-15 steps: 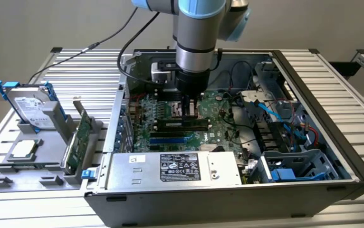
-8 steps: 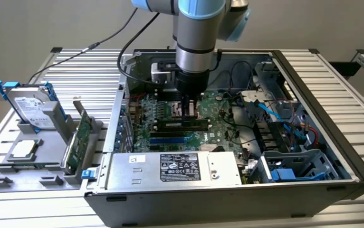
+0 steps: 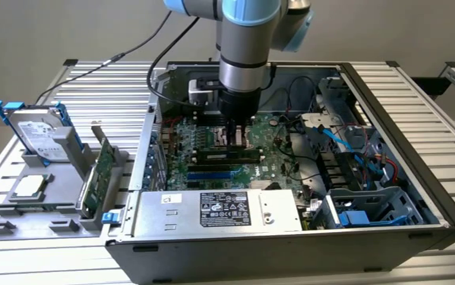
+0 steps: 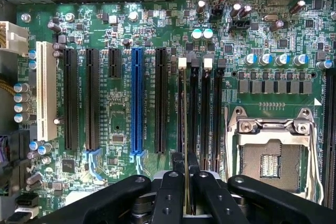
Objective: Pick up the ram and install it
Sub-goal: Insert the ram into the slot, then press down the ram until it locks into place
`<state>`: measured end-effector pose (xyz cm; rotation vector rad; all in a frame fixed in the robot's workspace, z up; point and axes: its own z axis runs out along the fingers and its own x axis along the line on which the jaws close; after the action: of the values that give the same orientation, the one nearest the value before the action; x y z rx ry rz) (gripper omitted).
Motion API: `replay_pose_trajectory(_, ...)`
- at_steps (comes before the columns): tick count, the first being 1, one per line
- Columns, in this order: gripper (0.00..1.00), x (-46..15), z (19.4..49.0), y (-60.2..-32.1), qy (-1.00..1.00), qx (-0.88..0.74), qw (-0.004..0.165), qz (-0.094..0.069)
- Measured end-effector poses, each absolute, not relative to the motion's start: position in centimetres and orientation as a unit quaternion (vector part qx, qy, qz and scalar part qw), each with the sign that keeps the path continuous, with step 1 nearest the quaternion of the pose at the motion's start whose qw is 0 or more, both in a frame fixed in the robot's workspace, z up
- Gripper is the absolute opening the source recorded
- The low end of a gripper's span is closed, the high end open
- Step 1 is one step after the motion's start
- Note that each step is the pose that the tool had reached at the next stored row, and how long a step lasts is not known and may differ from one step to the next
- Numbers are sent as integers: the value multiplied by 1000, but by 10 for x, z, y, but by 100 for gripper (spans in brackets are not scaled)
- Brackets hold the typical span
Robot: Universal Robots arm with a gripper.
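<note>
My gripper (image 3: pixel 238 138) hangs inside the open computer case (image 3: pixel 417 172), low over the green motherboard (image 3: pixel 182 159). It is shut on the ram (image 3: pixel 227 156), a long narrow stick with black chips held level just under the fingers. In the wrist view the ram (image 4: pixel 185 129) appears edge-on as a thin line between the two black fingers (image 4: pixel 172 184). It runs along the memory slot (image 4: pixel 181 103) nearest the long black expansion slots. That slot's white latch (image 4: pixel 182 62) shows at the far end. I cannot tell whether the ram touches the slot.
Beside the memory slots lies the open metal CPU socket (image 4: pixel 270 156). The power supply (image 3: pixel 220 211) fills the case's near side, and blue cables and a drive cage (image 3: pixel 366 208) sit toward the exterior view's right. Outside the case a grey rack (image 3: pixel 45 228) holds a hard drive (image 3: pixel 41 136), an expansion card (image 3: pixel 101 172) and a processor (image 3: pixel 28 186).
</note>
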<state>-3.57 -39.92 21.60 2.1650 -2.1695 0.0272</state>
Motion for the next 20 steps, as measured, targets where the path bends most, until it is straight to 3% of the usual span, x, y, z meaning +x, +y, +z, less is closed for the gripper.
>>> replay_pose_trajectory(4,21,-36,215,-398,-708,705,38,9)
replay_pose_trajectory(8,45,-36,216,-398,-708,705,39,9)
replay_pose_trajectory(11,51,-36,221,-398,-708,705,39,9)
replay_pose_trajectory(13,62,-36,226,-398,-708,705,39,9)
replay_pose_trajectory(20,62,-36,245,-398,-708,705,39,9)
